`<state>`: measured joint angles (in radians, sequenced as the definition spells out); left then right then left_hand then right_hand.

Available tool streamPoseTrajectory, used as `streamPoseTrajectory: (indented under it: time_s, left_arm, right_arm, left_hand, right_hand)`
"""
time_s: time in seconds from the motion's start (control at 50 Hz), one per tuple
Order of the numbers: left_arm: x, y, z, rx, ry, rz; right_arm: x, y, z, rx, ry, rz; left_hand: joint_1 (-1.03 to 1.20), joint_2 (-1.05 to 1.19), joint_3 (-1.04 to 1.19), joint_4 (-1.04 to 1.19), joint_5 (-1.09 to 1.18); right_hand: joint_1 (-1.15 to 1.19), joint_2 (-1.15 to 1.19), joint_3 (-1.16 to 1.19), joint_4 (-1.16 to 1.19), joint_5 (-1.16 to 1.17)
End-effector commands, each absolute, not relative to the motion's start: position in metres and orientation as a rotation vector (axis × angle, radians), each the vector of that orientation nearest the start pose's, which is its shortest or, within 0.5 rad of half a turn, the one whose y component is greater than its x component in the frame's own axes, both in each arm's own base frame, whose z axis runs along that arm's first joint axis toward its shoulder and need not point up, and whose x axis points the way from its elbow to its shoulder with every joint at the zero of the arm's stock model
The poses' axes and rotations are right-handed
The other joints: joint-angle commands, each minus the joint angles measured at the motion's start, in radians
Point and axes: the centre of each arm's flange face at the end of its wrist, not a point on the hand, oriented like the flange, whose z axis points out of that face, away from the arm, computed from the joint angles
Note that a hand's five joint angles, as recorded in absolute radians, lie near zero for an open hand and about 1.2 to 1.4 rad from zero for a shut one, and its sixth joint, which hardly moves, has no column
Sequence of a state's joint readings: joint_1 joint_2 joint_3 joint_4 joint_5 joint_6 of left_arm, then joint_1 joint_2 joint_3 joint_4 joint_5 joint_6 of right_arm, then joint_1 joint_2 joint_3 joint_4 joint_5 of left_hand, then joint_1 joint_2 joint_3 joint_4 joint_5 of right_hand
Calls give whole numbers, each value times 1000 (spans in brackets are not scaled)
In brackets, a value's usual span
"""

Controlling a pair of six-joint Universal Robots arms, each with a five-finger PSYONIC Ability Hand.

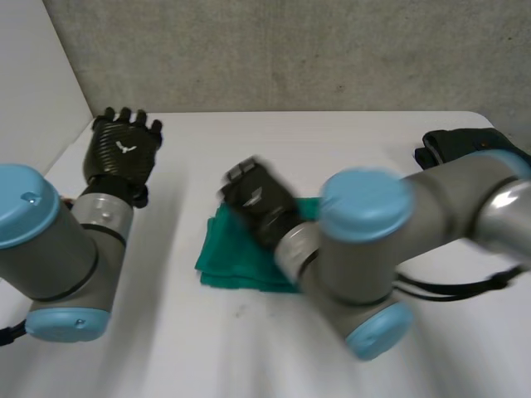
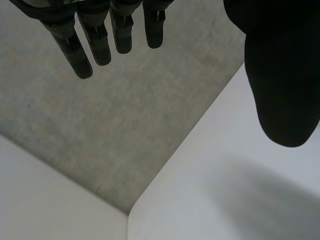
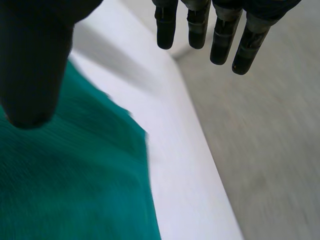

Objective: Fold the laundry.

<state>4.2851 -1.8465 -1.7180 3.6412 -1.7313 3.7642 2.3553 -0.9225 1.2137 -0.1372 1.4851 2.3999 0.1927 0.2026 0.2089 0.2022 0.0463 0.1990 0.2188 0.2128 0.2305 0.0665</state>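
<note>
A green cloth (image 1: 232,261), folded into a small rectangle, lies flat in the middle of the white table (image 1: 357,141). My right hand (image 1: 257,199) hovers over the cloth's far left part, open, with nothing in it. In the right wrist view its fingers (image 3: 220,30) are straight and the thumb (image 3: 35,60) stands apart above the green cloth (image 3: 65,175). My left hand (image 1: 124,149) is raised at the table's far left, away from the cloth, open and empty. Its fingers (image 2: 95,40) are spread and point towards the grey wall.
A black object (image 1: 456,145) lies at the table's far right corner behind my right arm. A grey wall (image 1: 290,50) runs along the table's back edge and a white panel (image 1: 33,83) borders the left side.
</note>
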Motion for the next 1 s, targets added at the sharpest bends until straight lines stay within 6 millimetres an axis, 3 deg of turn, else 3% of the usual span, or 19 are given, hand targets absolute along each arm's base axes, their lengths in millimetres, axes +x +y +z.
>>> streamPoseTrajectory:
  time_s: [0.02, 0.06, 0.14, 0.2, 0.28, 0.3, 0.34, 0.5, 0.58, 0.66, 0.68, 0.72, 0.76, 0.82, 0.84, 0.92, 1.0]
  left_arm:
    - [-310, -248, 217, 1050, 1795, -2256]
    - [-323, -238, 211, 1124, 1808, -2277]
    - [-337, -232, 191, 1201, 1855, -2237]
    - [-342, -230, 185, 1227, 1870, -2219]
    - [-342, -229, 182, 1238, 1885, -2201]
    - [-341, -229, 181, 1239, 1892, -2193]
    - [-339, -229, 180, 1239, 1898, -2185]
    - [-313, -239, 203, 1110, 1919, -2186]
    - [-298, -244, 221, 1016, 1920, -2222]
    - [-280, -251, 238, 908, 1926, -2252]
    - [-276, -253, 240, 885, 1928, -2254]
    - [-265, -258, 248, 820, 1933, -2265]
    - [-258, -260, 252, 783, 1947, -2264]
    - [-254, -261, 251, 765, 1970, -2252]
    - [-253, -260, 248, 765, 1988, -2247]
    - [-256, -257, 242, 780, 2020, -2236]
    - [-261, -260, 234, 804, 2049, -2224]
  right_arm:
    - [308, -238, 202, -1168, 2139, -1769]
    - [289, -236, 179, -1169, 2248, -1659]
    - [263, -241, 152, -1133, 2335, -1589]
    - [250, -245, 143, -1105, 2368, -1574]
    - [243, -247, 130, -1096, 2404, -1532]
    - [242, -249, 124, -1104, 2414, -1515]
    - [241, -254, 124, -1107, 2413, -1532]
    - [242, -281, 149, -1167, 2368, -1704]
    - [258, -285, 170, -1274, 2280, -1816]
    - [303, -267, 202, -1389, 2054, -1951]
    - [325, -256, 212, -1427, 1946, -1978]
    - [345, -244, 216, -1455, 1853, -1982]
    - [374, -222, 210, -1534, 1724, -1938]
    - [396, -199, 195, -1637, 1599, -1856]
    - [408, -181, 181, -1710, 1522, -1779]
    - [416, -171, 167, -1761, 1476, -1694]
    - [413, -183, 178, -1628, 1614, -1744]
  left_hand:
    - [-18, -28, -34, -28, -46]
    - [-18, -28, -34, -28, -46]
    - [-18, -28, -34, -28, -46]
    - [-18, -28, -34, -28, -46]
    - [-18, -28, -34, -28, -46]
    - [-18, -28, -34, -28, -46]
    - [-18, -28, -34, -28, -46]
    - [-18, -28, -34, -28, -46]
    - [-18, -28, -34, -28, -46]
    - [-18, -28, -34, -28, -46]
    - [-18, -28, -34, -28, -46]
    - [-18, -28, -34, -28, -46]
    - [-18, -28, -34, -28, -46]
    - [-18, -28, -34, -28, -46]
    - [-18, -28, -34, -28, -46]
    - [-18, -28, -34, -28, -46]
    - [-18, -28, -34, -28, -46]
  right_hand:
    - [-24, -44, -38, -56, -66]
    - [-24, -44, -38, -56, -66]
    - [-24, -44, -38, -56, -66]
    - [73, 53, 60, 42, 31]
    - [647, 628, 634, 616, 605]
    - [1027, 1007, 1013, 996, 985]
    - [1197, 1177, 1183, 1165, 1155]
    - [1197, 1177, 1183, 1166, 1155]
    - [1197, 1177, 1183, 1166, 1155]
    - [1197, 1177, 1183, 1166, 1155]
    - [1197, 1177, 1183, 1166, 1155]
    - [1197, 1177, 1183, 1166, 1155]
    - [1197, 1177, 1183, 1166, 1155]
    - [1197, 1177, 1183, 1166, 1155]
    - [1197, 1177, 1183, 1166, 1155]
    - [1197, 1177, 1183, 1166, 1155]
    - [-24, -44, -38, -56, -66]
